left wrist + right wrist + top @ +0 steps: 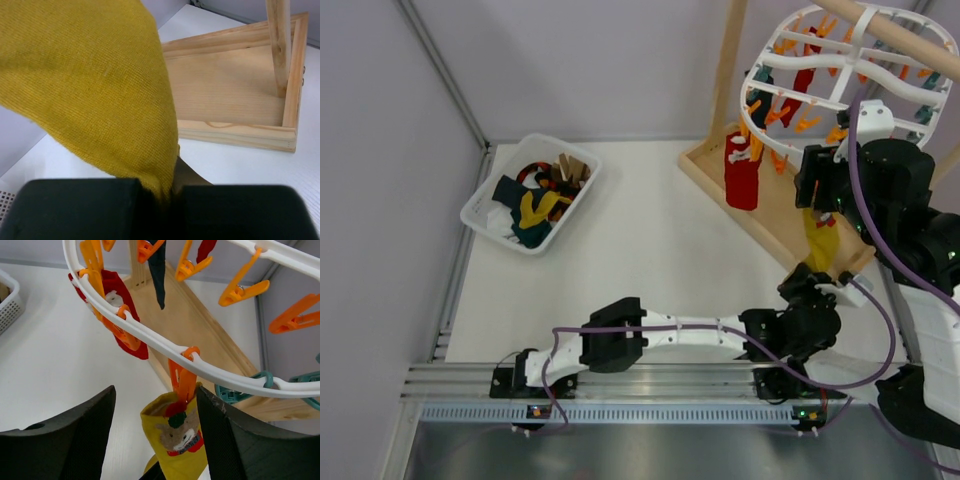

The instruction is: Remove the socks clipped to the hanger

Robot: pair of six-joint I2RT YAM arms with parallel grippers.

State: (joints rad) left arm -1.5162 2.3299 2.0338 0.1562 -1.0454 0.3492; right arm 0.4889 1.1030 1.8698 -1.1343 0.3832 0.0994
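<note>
While clipped, yellow sock [175,447] near stand [775,215].

I'm over a white tbl [650,260] w/ pale grey walls [580,60] at back & left, and a metal post [442,72] runs down the corner btwn them. Wooden stand [775,212] sits rear right on the tbl, white mesh basket [480,212] rear left, and an aluminium rail [450,385] runs along the near edge. Light is even, shadows soft.

Mustard sock [95,80] tight in the left end effector [170,192], wooden stand base [225,90] behind on white table [250,170]
</note>
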